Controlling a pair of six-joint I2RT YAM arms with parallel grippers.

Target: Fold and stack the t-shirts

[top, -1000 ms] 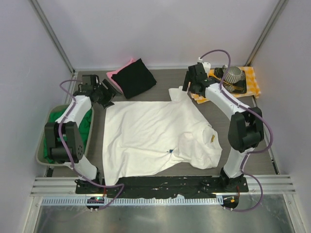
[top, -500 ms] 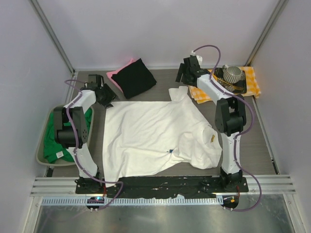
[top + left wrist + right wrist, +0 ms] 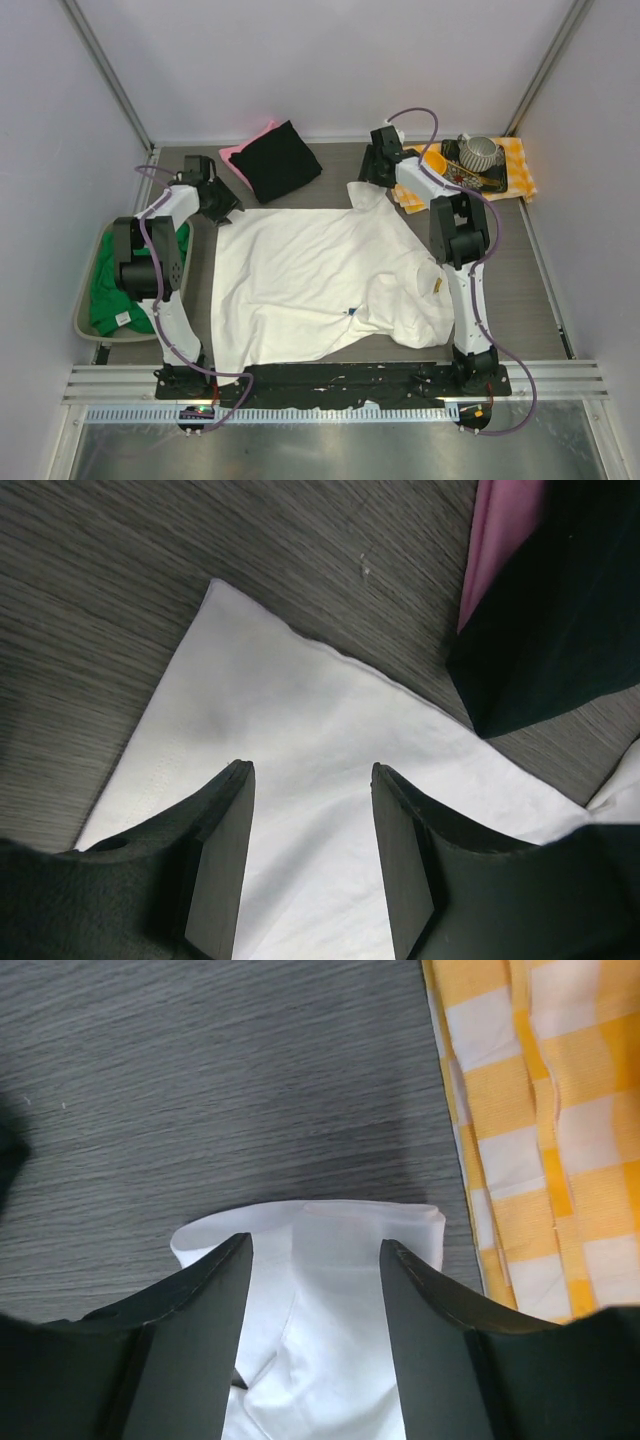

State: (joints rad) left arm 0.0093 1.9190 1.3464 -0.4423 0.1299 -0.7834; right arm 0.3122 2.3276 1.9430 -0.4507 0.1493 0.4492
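A white t-shirt (image 3: 320, 275) lies spread on the grey table, print side down. My left gripper (image 3: 222, 207) is open above its far left corner (image 3: 260, 700). My right gripper (image 3: 372, 180) is open above its far right sleeve (image 3: 330, 1290). A folded black t-shirt (image 3: 278, 160) lies on a pink one (image 3: 240, 152) at the back; both show in the left wrist view, black (image 3: 560, 610) and pink (image 3: 500, 530). A green t-shirt (image 3: 125, 290) sits in the bin at left.
A grey bin (image 3: 86, 300) stands at the table's left edge. An orange-and-white checked cloth (image 3: 520, 165) with a black tray and a metal cup (image 3: 478, 152) lies at the back right, also in the right wrist view (image 3: 540, 1120).
Both arms have reached lower, the right one also inward. The left gripper now hovers over the shirt's far left corner, the right over the far right sleeve. The shirt has not moved.
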